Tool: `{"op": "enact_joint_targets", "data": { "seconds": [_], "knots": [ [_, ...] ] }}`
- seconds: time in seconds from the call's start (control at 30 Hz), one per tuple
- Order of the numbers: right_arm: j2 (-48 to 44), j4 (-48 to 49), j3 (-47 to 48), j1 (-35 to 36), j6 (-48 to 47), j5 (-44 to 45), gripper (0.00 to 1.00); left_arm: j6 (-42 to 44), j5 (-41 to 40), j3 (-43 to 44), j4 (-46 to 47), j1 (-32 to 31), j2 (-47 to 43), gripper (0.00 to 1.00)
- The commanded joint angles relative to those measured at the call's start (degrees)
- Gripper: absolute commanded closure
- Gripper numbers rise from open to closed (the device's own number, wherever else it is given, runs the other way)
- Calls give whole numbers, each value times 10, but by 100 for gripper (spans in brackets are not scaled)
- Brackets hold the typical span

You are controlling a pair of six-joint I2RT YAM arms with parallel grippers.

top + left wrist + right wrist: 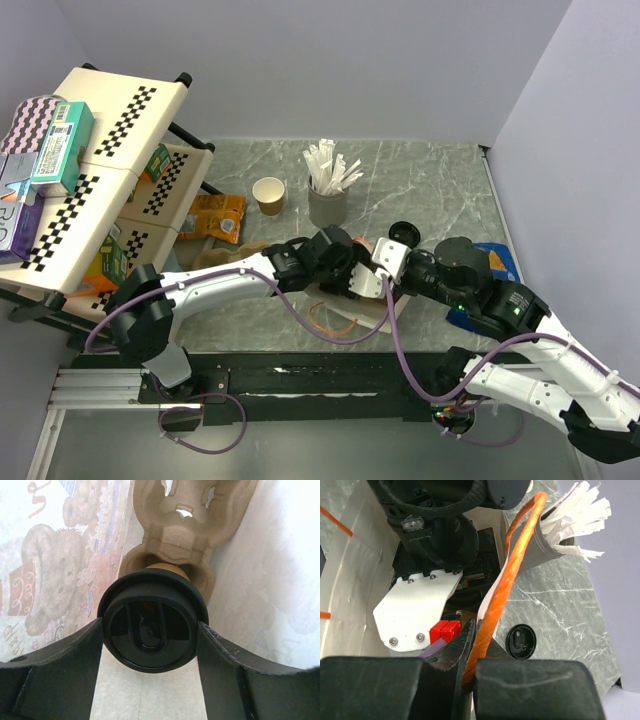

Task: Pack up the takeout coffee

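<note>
The step in hand is seating a lidded cup in the carrier, which lies inside the bag. In the left wrist view the left gripper fills the bottom of the frame. Its fingers press the rim of the black lid from either side, so it is grasping the cup by the lid. The cup sits at frame centre, its base in a carrier pocket (how deep I cannot tell).

The right gripper is clenched on the bag's orange handle, at the bottom centre of its own view, seemingly holding the bag mouth open.

Next, I judge, the left jaws should let go and lift straight out without tipping the cup. A second cup, unlidded, waits upper centre in the top view, with a spare lid to its right.
</note>
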Motion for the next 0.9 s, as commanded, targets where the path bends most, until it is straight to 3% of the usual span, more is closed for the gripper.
{"op": "enact_joint_targets", "data": {
  "seconds": [0.0, 0.87],
  "knots": [
    [-7, -8, 0, -5, 47, -46, 100, -11, -14, 4, 78, 14, 5, 99],
    [25, -44, 16, -153, 129, -82, 100, -35, 9, 14, 167, 44, 76, 99]
  ]
}}
